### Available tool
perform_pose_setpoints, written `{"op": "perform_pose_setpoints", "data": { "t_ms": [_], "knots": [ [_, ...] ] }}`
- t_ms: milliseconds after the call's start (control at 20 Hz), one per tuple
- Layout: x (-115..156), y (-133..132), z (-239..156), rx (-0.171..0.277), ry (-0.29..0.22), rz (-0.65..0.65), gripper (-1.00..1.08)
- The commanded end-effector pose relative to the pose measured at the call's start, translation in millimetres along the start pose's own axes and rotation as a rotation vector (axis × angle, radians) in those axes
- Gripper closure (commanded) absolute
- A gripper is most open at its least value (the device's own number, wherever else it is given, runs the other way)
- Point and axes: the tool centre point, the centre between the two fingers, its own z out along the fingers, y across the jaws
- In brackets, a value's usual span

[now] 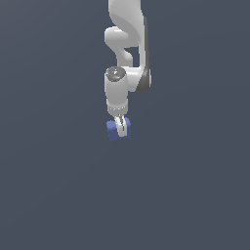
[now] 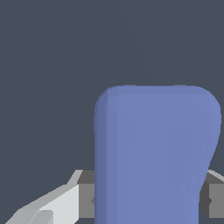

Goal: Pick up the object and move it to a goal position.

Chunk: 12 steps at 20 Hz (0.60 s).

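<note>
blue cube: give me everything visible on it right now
The blue cube is small, solid-looking, matte and plain, with softly rounded edges and no markings. It sits between the fingers of the gripper, which points down from the white arm. In the wrist view the cube fills about a third of the frame, with a grey finger pad pressed against each side. Whether it rests on the dark grey floor or hangs just above it cannot be told.

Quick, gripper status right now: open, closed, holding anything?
Gripper: closed on the blue cube, fingers pressed against both its sides.
</note>
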Motion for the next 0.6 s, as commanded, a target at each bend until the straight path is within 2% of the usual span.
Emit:
{"op": "perform_pose_setpoints", "data": {
  "t_ms": [0,300,550],
  "knots": [
    [1,0,-1,0.000,0.000,0.000,1.08],
    [14,8,-15,0.000,0.000,0.000,1.08],
    [38,20,-41,0.000,-0.001,0.001,1.08]
  ]
}}
